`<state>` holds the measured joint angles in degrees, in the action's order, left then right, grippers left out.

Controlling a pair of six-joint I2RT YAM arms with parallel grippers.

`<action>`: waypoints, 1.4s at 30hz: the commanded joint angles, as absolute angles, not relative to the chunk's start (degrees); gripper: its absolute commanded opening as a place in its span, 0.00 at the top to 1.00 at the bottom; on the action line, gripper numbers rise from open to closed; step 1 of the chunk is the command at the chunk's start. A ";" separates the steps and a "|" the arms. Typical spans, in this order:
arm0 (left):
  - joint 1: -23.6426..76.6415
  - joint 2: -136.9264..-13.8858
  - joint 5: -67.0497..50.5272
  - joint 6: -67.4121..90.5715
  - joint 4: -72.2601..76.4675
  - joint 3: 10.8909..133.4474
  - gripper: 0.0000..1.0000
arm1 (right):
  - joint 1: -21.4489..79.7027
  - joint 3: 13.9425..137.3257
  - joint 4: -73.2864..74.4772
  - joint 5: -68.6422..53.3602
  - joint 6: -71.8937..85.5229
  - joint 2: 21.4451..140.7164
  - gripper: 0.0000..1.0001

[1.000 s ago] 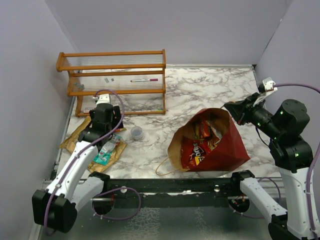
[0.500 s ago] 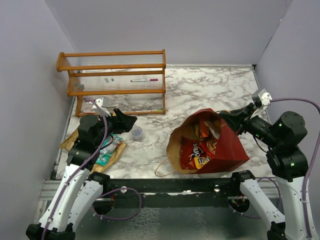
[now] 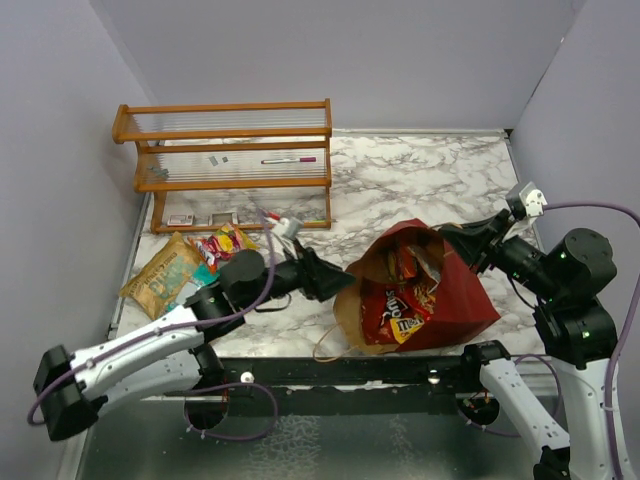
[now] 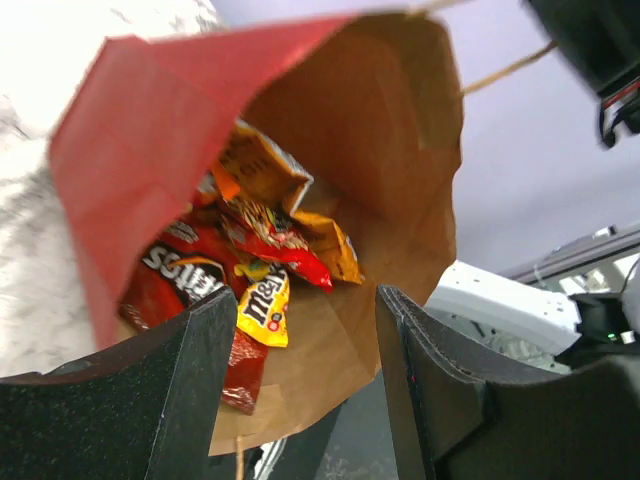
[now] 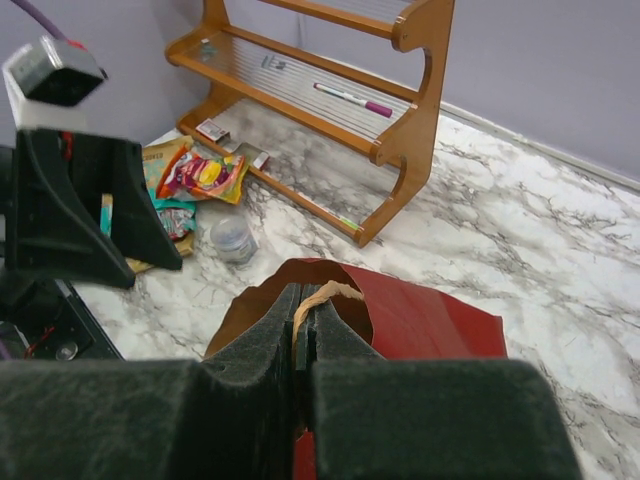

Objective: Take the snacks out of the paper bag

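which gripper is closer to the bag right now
Right. The right gripper is pinched shut on the handle of the bag. The left gripper hovers open just in front of its mouth, apparently not touching.

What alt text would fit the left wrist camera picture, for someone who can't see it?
A dark red paper bag gapes open toward the camera, its tan inside holding a pile of red, orange and yellow snack packets. Two black fingers stand apart in the foreground, in front of the bag's mouth, with nothing between them.
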<state>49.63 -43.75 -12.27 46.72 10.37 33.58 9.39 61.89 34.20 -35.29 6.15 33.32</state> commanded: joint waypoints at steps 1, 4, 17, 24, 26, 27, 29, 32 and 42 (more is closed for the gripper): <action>63.98 -53.31 4.53 43.54 16.80 36.27 0.40 | 9.49 64.12 32.26 -33.30 6.08 33.17 0.98; 71.12 -59.91 12.75 41.24 15.30 38.91 0.40 | 9.49 65.04 32.90 -32.89 5.60 33.37 0.98; 81.80 -79.53 32.47 52.29 -4.81 50.59 0.39 | 9.49 65.12 33.07 -31.89 5.45 32.92 0.98; 84.64 -82.00 33.59 46.87 0.82 57.31 0.37 | 9.49 65.41 33.53 -31.24 5.68 33.11 0.98; 84.64 -82.99 35.03 47.00 1.75 59.87 0.35 | 9.49 65.38 33.34 -31.59 6.22 33.08 0.98; 84.64 -83.76 36.36 46.57 2.05 61.34 0.34 | 9.45 65.35 33.19 -31.82 6.50 33.06 0.98; 84.57 -85.55 39.49 46.40 1.26 64.19 0.34 | 9.49 65.23 33.01 -32.31 6.98 32.84 0.98; 83.46 -87.95 42.31 45.20 1.80 66.73 0.33 | 9.49 65.29 33.00 -32.42 7.35 32.55 0.98; 77.40 -96.74 39.34 43.92 0.30 76.17 0.43 | 9.49 66.10 33.40 -32.07 7.03 32.52 0.98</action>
<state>78.28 -94.30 37.89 45.69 0.89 72.03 9.39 63.70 35.14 -32.64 6.79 33.32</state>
